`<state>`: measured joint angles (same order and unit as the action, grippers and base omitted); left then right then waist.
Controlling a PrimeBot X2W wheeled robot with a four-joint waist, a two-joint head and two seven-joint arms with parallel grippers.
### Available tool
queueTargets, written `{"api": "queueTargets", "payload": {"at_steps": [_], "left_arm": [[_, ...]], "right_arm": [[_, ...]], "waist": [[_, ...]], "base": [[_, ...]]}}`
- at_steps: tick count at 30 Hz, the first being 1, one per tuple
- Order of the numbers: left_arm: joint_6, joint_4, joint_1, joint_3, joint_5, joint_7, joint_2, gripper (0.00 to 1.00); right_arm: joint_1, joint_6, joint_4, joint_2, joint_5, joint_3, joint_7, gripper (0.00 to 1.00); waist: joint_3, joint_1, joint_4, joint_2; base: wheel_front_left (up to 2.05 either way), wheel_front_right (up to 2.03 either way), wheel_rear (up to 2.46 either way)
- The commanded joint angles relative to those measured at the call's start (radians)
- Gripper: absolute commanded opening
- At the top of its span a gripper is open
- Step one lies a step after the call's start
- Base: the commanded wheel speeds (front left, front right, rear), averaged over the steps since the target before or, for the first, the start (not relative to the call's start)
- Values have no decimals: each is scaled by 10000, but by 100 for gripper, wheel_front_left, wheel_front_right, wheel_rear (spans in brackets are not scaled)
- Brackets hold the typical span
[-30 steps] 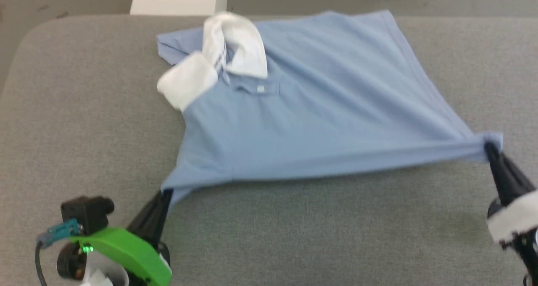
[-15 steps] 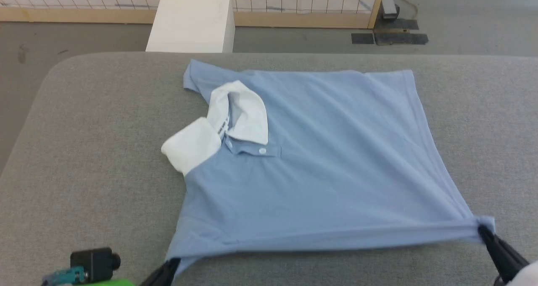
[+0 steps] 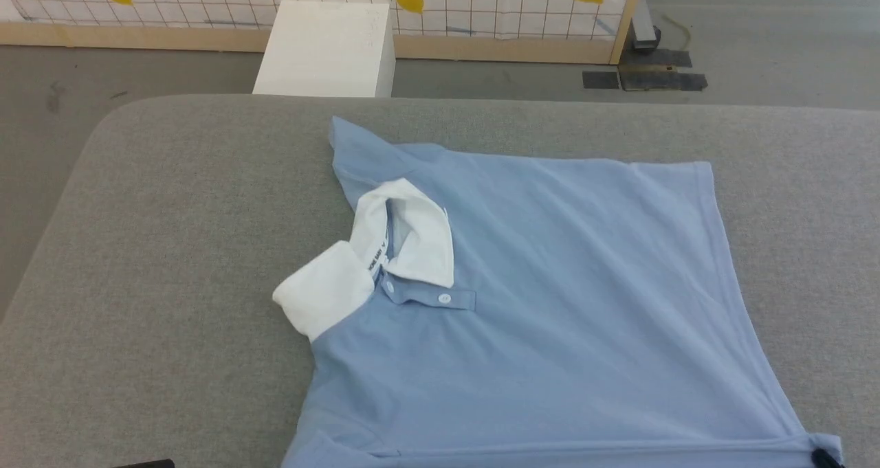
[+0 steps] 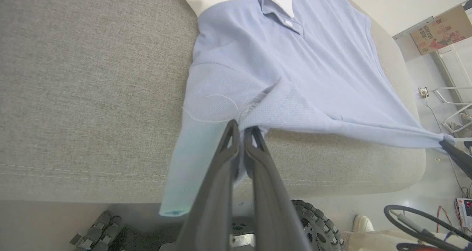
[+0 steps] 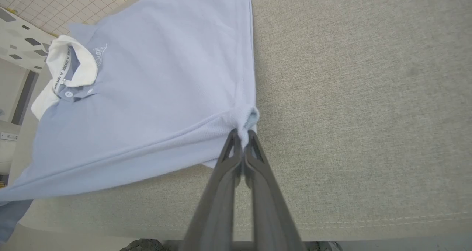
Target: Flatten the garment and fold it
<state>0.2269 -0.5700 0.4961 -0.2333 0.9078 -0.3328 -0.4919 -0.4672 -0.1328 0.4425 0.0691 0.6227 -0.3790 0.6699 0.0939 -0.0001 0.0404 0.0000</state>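
Head view: garment (image 3: 550,303) spread on grey pad (image 3: 172,248)

Lit brightly and evenly, diffuse. Crisp in the head view. Bent by wide-angle distortion toward the edges of both wrist views. Washes the garment (image 5: 155,77) pale in the right wrist view; casts a soft shadow beneath its stretched edge, lower centre.

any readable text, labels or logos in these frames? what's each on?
Nothing clear enough to quote; all too small or blurred:
black lettering on the garment's white collar band: too small to read
white script embroidery on its chest: illegible
red print on the cardboard box: blurred
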Motion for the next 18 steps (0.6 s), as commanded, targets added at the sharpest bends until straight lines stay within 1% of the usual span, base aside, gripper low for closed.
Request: {"api": "queueTargets", "payload": {"at_steps": [1, 4, 7, 11, 15, 18], "left_arm": [[20, -150, 159, 119, -48, 85, -151, 0], [-33, -444, 27, 168, -237, 131, -291, 0], [-186, -544, -469, 169, -442, 166, -393, 0], [-438, -325, -1527, -34, -862, 20, -570, 0], [-896, 130, -2996, -285, -955, -244, -597, 0], [-1255, 722, -4257, -434, -1018, -409, -552, 0]], "right_arm": [[-175, 21, 169, -47, 77, -115, 50, 0], [-142, 21, 441, -107, 66, -110, 48, 0], [212, 21, 542, -66, -145, 81, 2, 0], [1142, 21, 390, 404, -419, 452, -123, 0], [2291, 21, -62, 982, -473, 795, -297, 0], [3171, 21, -541, 1425, -531, 1056, -493, 0]], "waist": [[-37, 1, -12, 0], [-21, 1, -62, 0], [91, 1, -138, 0], [428, 1, -265, 0], [1046, 1, -289, 0], [1593, 1, -255, 0]], "base": [[0, 0, 0], [0, 0, 0], [0, 0, 0], [0, 0, 0], [0, 0, 0], [0, 0, 0]]}}
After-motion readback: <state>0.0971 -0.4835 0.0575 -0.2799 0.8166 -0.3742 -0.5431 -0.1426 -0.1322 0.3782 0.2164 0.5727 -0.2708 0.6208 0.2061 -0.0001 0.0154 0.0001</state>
